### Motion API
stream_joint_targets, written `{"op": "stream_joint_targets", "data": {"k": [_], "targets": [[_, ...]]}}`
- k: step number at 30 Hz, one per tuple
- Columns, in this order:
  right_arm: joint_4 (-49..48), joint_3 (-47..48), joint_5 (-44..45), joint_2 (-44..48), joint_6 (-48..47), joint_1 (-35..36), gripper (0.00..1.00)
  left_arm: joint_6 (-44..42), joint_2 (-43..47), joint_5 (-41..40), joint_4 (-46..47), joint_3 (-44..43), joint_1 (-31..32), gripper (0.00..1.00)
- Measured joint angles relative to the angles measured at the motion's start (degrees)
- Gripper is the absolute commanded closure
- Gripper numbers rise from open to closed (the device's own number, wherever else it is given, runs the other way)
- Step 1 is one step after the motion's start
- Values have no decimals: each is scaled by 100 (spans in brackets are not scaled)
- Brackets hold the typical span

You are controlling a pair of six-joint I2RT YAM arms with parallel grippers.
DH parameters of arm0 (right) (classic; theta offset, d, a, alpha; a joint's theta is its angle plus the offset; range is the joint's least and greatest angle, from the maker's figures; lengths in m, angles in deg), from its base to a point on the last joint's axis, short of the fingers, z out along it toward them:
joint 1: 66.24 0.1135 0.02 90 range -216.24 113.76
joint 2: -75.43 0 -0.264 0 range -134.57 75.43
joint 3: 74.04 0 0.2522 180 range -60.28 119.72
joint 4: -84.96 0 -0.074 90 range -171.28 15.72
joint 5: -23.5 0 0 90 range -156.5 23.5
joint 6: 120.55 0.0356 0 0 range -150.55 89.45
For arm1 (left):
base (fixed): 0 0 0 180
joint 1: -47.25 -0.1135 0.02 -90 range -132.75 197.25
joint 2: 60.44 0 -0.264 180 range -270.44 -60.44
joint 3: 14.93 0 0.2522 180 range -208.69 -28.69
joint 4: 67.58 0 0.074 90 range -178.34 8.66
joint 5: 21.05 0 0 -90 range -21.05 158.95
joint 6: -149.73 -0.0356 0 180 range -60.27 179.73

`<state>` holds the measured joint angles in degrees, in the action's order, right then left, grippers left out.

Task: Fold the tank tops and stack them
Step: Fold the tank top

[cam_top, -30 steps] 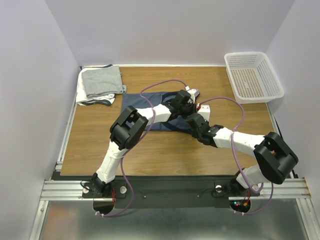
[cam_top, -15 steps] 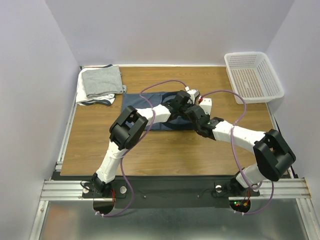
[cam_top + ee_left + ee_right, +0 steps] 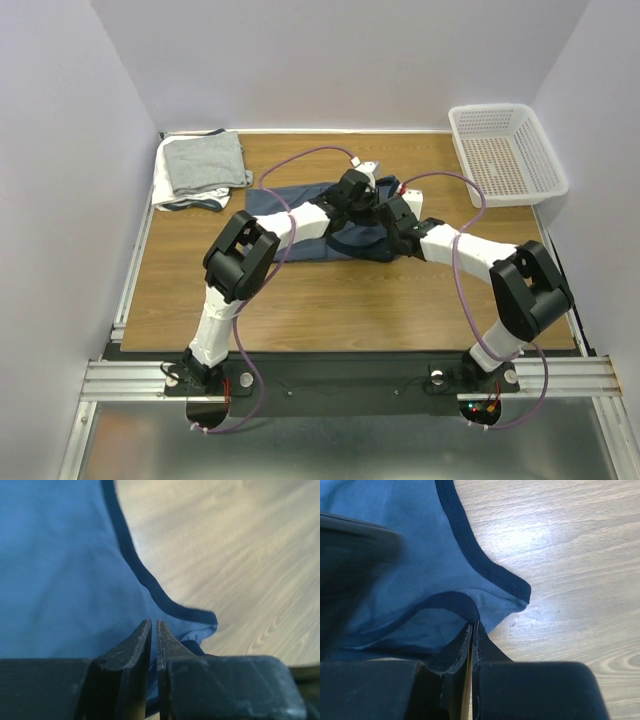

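The blue tank top [image 3: 345, 240] lies mid-counter [image 3: 330, 300], well left of the basket [image 3: 490, 108]. It is gripped by its strap end, I'd say for folding over. The right pincer [image 3: 471, 626] is clamped on its navy trim and the left pincer [image 3: 153, 625] is slightly open, holding nothing. One blue top; farther left, a grey top [image 3: 205, 162] stacked on a white top [image 3: 165, 190]; one basket.

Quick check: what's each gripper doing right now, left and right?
Left gripper: slightly open, just over the blue top.
Right gripper: shut on the blue top's navy-trimmed edge.
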<state>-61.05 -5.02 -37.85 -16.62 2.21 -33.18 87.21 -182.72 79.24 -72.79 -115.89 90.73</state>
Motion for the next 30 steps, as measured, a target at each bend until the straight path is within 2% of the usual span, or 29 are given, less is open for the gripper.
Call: {"op": "stream_joint_targets", "data": {"k": [5,7,10,14,20,21,25,30], "targets": [[83,186,-302,-186,-4,-262,96,175,485,-654,-39,201,-127,76],[96,245,-437,-221,-9,-398,96,243,627,-831,-50,299,-168,80],[125,387,-654,-319,-24,-586,96,321,763,-1054,-68,481,-229,91],[162,601,-935,-566,-44,-765,96,372,780,-1137,-63,730,-227,99],[221,866,-1231,-885,-44,-874,97,339,1010,-1152,116,1523,-74,99],[225,894,-1276,-929,-42,-879,97,334,1054,-1128,175,1617,-59,99],[271,931,-1399,-966,-20,-907,98,267,1381,-992,595,2081,48,80],[356,890,-1532,-796,68,-907,98,225,1491,-925,970,2120,107,77]]}}
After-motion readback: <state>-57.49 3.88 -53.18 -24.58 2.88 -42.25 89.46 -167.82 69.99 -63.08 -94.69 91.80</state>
